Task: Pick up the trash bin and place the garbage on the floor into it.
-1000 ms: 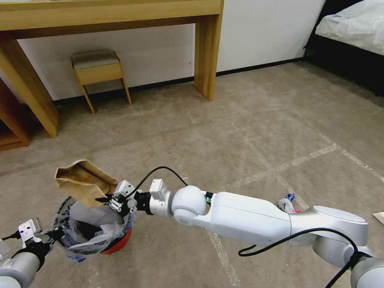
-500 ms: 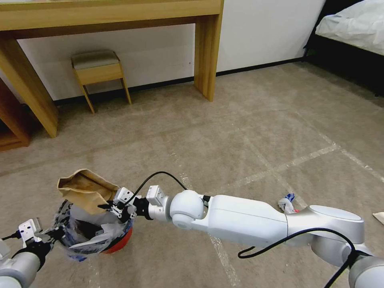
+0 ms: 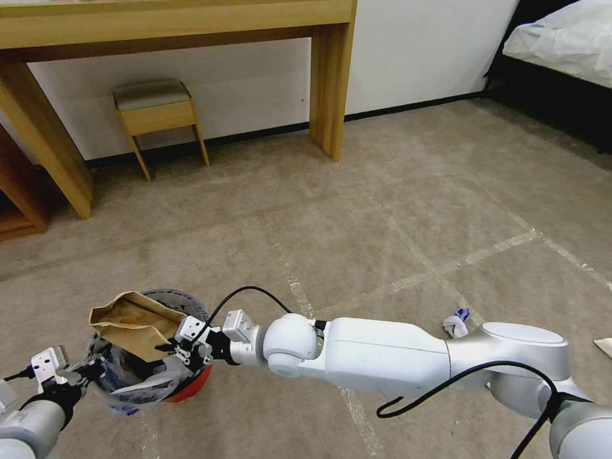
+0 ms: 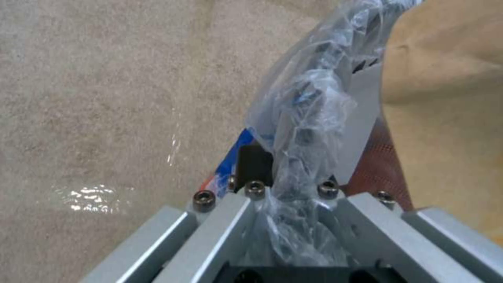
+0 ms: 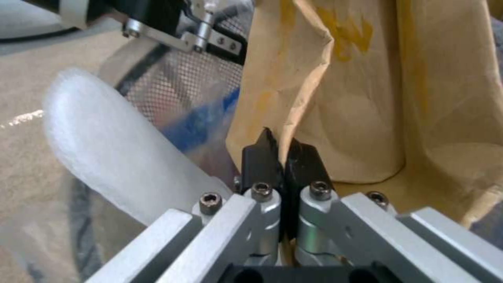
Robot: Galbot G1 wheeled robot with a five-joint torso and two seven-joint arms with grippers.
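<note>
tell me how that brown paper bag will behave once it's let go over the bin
Likely light and floppy: the brown paper bag creases where the right tool pinches one edge. Bulky against the trash bin, it may perch on top.

Bin mouth: the small round red plastic trash bin (image 3: 186, 390) is largely covered by the crumpled brown paper bag (image 3: 137, 320), pinched in the right gripper (image 3: 171, 347).
Bin rim, left side: taken by the left gripper (image 3: 89, 370), clamped on the clear bluish liner.
Inside bin: a white flat slipper (image 5: 112, 153) crowds one side.
Open beige-grey carpet floor (image 3: 357, 223): bare ahead.
Far edge: wooden desk leg (image 3: 330, 83) and small wooden stool (image 3: 156, 111).
</note>
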